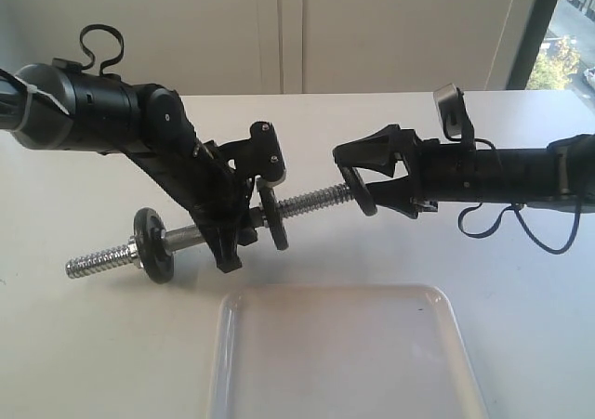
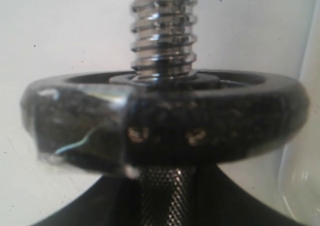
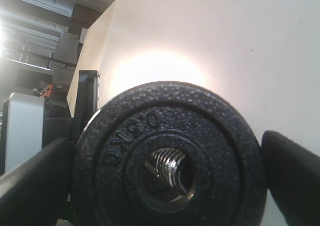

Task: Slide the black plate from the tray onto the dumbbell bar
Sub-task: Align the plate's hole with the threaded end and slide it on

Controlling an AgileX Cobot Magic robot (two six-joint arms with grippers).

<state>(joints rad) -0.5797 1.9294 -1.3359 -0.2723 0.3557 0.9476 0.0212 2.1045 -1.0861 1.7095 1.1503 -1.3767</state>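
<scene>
- Okay, the left gripper point(image 1: 232, 238) is clamped tight round the middle of the dumbbell bar point(image 1: 307, 201), holding it up off the table point(image 1: 112, 345) at a slight tilt, right end higher.
- Two discs sit on the bar already: one disc point(image 1: 153, 245) out toward the left threaded end, a second disc point(image 1: 272, 216) just beside the left gripper on its right side.
- Up close in the left wrist view, that second disc point(image 2: 165, 121) fills the picture, with the bar's point(image 2: 162, 30) threaded stretch rising out of its centre and knurled steel showing underneath.
- Over on the right, the right gripper point(image 1: 358, 185) is pinching the black plate point(image 1: 363, 201) by its rim, held on edge, face toward the bar.
- The plate is right at the bar's right-hand tip, well clear of the tray point(image 1: 446, 345).
- The right wrist view shows it: the black plate point(image 3: 167, 156) sits squeezed between the two fingers point(image 3: 30, 181), and the bar's threaded tip point(image 3: 165, 166) shows inside the centre hole, a touch off centre.
- Raised lettering shows on the plate's face, around the hole.
- The white tray lies flat on the table at the near edge, below the bar.
</scene>
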